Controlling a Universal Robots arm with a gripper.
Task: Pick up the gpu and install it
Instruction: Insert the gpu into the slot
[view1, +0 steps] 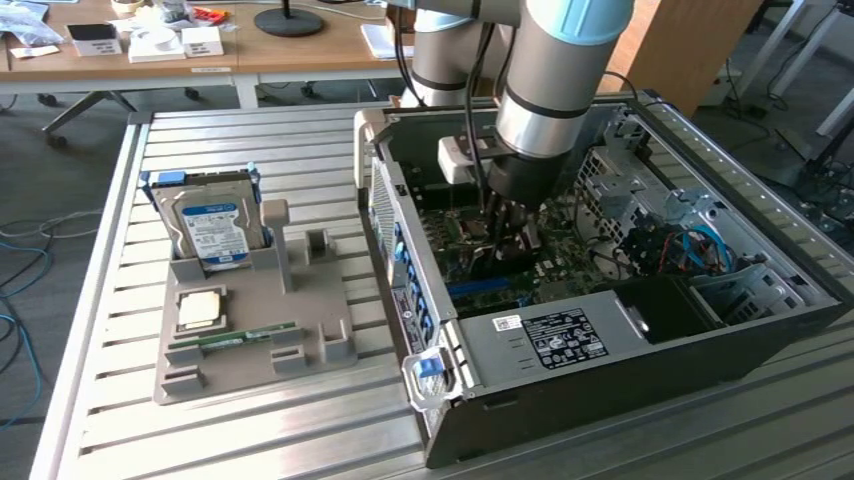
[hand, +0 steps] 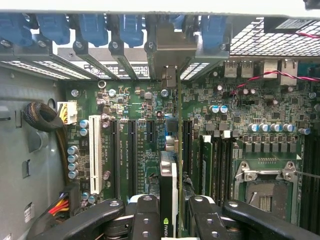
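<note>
Gripper (hand: 170, 220): fingers (hand: 145, 220) clamped on the gpu (hand: 169, 185), held edge-on above the motherboard (hand: 250, 110); its bracket (hand: 169, 75) meets the rear slot wall. Exterior view: arm (view1: 554, 90) inside the open case (view1: 747, 340); holder (view1: 247, 320) with hard drive (view1: 214, 225) well apart on the bench (view1: 307, 430), at the exterior view's left.

Green gpu (hand: 172, 170) stands on edge, upright over the motherboard slots (hand: 131, 150).

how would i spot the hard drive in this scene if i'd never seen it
Left of the open computer case in the exterior view, a grey holder tray sits on the slatted table. The hard drive stands upright at its far end, the only silver block with a blue-white label; the RAM strip stands on its long edge.
</note>
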